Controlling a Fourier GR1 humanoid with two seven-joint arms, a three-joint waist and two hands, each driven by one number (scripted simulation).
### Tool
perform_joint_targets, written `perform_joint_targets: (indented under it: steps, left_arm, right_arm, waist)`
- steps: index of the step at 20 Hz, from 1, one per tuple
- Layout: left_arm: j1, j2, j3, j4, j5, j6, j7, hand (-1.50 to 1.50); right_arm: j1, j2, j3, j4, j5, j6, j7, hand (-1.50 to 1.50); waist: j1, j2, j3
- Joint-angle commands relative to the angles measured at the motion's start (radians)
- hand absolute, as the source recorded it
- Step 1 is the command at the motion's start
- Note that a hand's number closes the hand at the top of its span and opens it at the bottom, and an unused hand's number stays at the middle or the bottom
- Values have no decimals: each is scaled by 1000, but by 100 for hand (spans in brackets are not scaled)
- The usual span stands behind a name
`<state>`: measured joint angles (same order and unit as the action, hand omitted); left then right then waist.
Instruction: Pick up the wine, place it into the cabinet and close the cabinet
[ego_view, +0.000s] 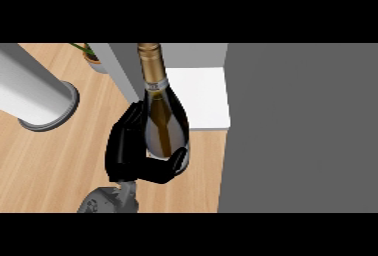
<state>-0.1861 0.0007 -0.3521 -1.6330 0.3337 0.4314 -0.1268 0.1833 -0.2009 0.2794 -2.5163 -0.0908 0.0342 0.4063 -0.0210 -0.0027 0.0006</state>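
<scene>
In the head view, a black hand (133, 150) curls its fingers (127, 131) along the left side of the wine bottle (164, 117) while the thumb wraps under its base, holding it above the wooden table (52, 165) with the gold-foiled neck pointing toward the view's top. The bottle is held just short of the edge of the white cabinet shelf (203, 97), beside the grey cabinet door (295, 130). A grey cylinder (33, 95) stands at left, and a small potted plant (92, 55) sits near the top edge.

A kitchen: wooden counter (52, 165), grey cabinet (295, 130) (a potted plant (92, 55) behind).
</scene>
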Motion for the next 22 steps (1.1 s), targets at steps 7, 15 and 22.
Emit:
perform_joint_targets:
  steps: [7,15,22]
  left_arm:
    - [-245,-1,-10,245,48,170,15,150]
    - [-338,-1,-73,447,137,234,-106,150]
    - [-340,-1,-152,618,282,215,-301,150]
  right_arm:
    - [55,18,5,-192,-81,-1,82,-150]
    - [81,9,-14,-229,-121,39,84,-150]
    - [63,27,-14,-199,-126,37,92,-150]
  waist:
    - [-6,2,-1]
    - [-23,3,-1]
    - [-28,5,-1]
